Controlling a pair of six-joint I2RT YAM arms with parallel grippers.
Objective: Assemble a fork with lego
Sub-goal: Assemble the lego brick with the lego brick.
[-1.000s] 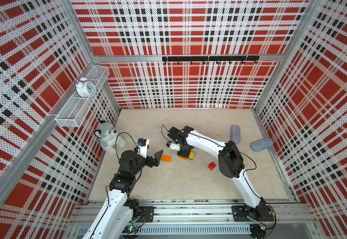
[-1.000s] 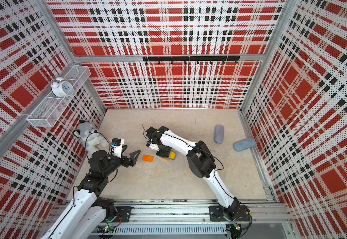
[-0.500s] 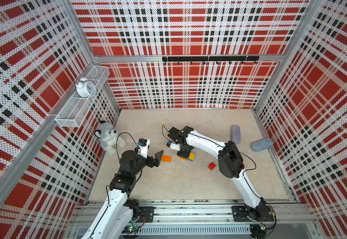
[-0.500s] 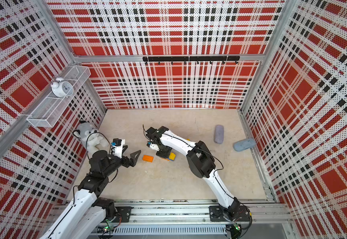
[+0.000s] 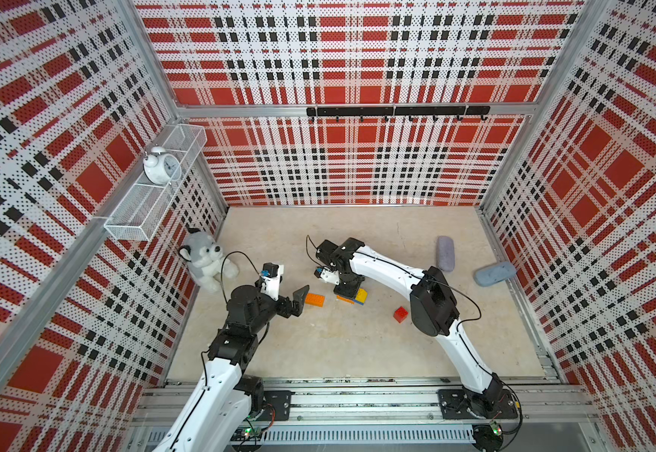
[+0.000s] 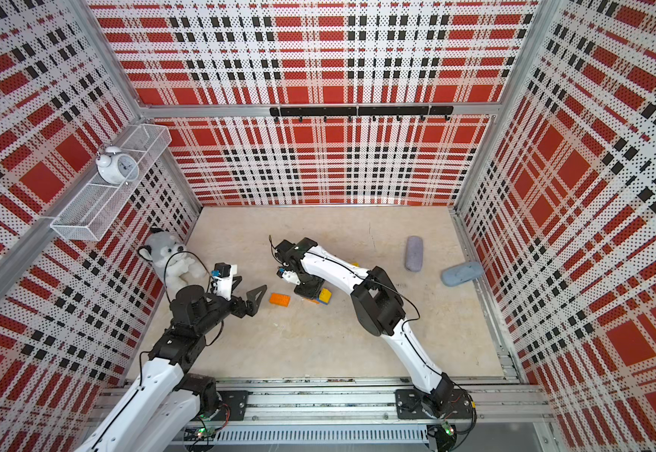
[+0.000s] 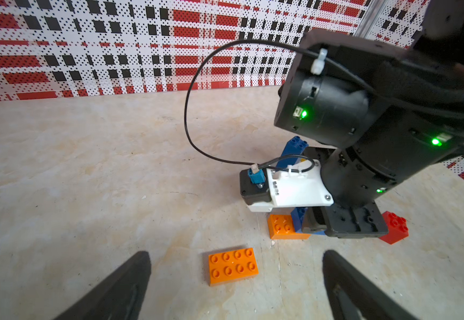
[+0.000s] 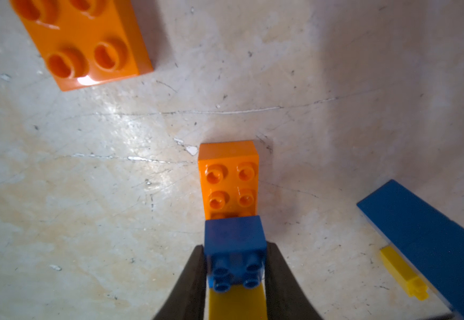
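Jaws of the right gripper [image 8: 235, 248] are closed on a blue brick [image 8: 235, 235], with one black finger [image 8: 194, 277] flat against each side. This brick sits studs-up on one end of an orange base brick [image 8: 229, 177], which lies flat on the tabletop [image 5: 338, 352] with four of its studs uncovered. A yellow brick [image 8: 236, 303] shows between the fingers, on top of the blue one, which runs on under it. In both top views this partial stack [image 5: 353, 297] is near the centre of the tabletop, directly under the right wrist.

Jaws of the left gripper [image 7: 235, 252] stand wide apart and hold nothing. A loose orange brick [image 7: 232, 266], two studs by four, lies flat between the fingertips in the left wrist view, touching neither. It lies just beside the stack, toward the left edge [image 6: 279, 299].

A long blue brick [image 7: 291, 151] stands tilted behind the right wrist. Its support is hidden. A narrow yellow piece [image 8: 402, 274] lies alongside its lower edge. A red square brick [image 5: 400, 314] rests apart from the stack, toward the right edge.

Near the far left corner sits a plush husky [image 5: 205, 260]. A grey case [image 5: 446, 253] lies near the far right corner. An alarm clock [image 5: 160, 168] stands on the wire shelf [image 5: 150, 203] on the left wall.
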